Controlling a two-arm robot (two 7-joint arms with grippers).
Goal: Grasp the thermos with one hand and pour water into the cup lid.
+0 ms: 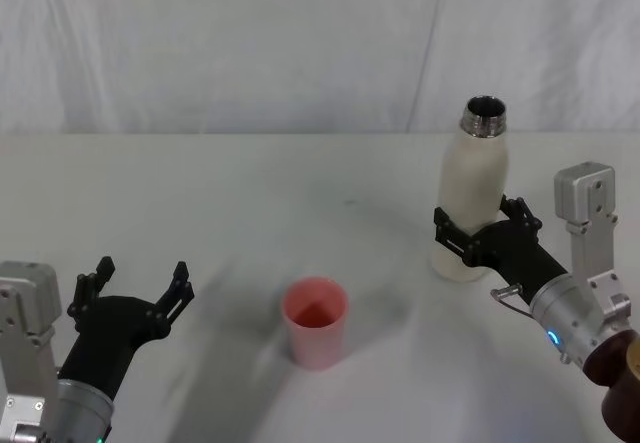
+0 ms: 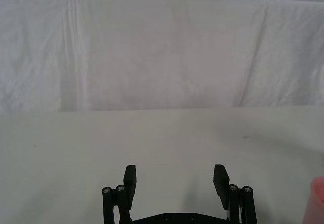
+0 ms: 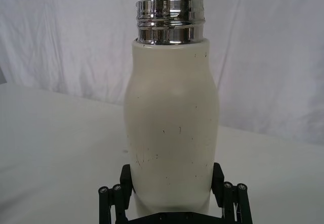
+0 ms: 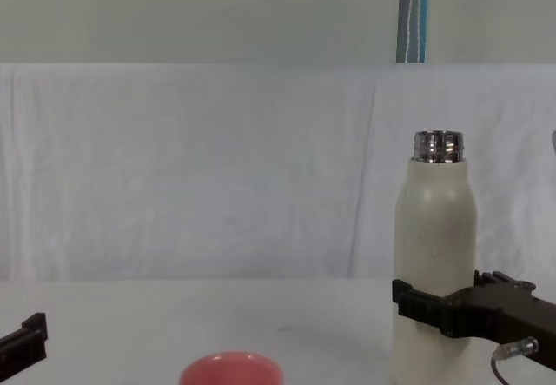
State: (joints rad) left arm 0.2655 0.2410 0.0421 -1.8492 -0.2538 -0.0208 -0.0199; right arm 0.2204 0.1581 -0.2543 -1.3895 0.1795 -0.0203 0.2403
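Between the right gripper's (image 1: 478, 231) fingers stands the thermos (image 1: 473, 195), clamped low for tipping toward the cup (image 1: 316, 321); left gripper (image 1: 137, 288) idle, fingers spread, empty.

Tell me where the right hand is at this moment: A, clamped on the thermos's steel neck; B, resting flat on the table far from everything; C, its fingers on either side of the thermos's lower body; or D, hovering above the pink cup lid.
C: the right hand has a finger on each side of the lower body of the upright thermos, well below its steel neck and apart from the cup lid.
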